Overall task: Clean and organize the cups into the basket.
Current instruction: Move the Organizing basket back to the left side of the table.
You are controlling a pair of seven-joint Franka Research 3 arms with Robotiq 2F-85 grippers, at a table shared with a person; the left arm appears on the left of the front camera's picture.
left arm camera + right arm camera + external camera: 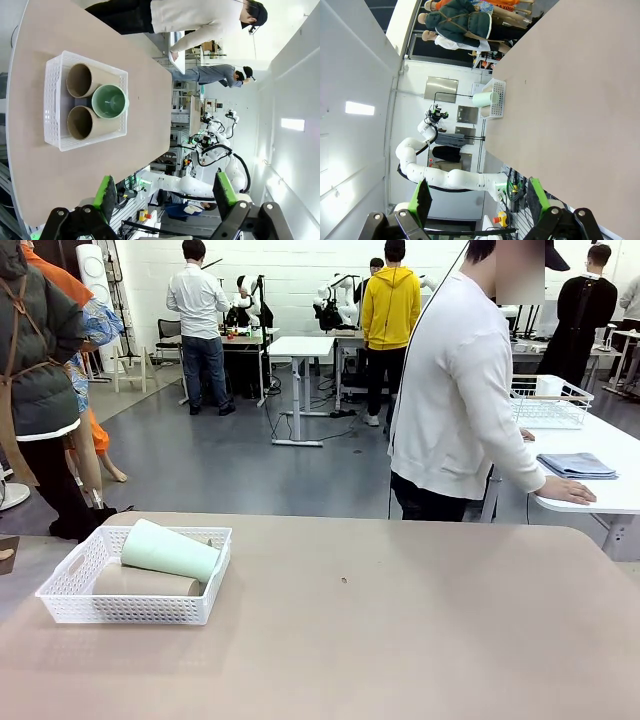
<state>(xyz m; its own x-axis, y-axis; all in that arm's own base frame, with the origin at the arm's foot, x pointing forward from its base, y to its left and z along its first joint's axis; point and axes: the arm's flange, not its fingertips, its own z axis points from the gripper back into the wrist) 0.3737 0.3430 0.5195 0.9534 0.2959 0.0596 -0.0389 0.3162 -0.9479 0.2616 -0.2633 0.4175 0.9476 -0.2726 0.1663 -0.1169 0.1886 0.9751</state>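
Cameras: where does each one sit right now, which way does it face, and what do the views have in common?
Front view: between the arms, looking across the table at the person bent over a neighbouring table; no arm in frame.
Left wrist view: raised off the table's edge, rolled sideways, looking along the open left gripper at the basket and the open mouths of the three cups.
Right wrist view: rolled sideways, looking along the tabletop past the open right gripper.
Shared: all three show the basket with the mint cup on top.

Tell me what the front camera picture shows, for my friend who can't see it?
A white basket sits at the table's left side with cups lying in it, a mint green cup resting on top of a brown cup. Beyond the far edge, a person in white leans on another table.
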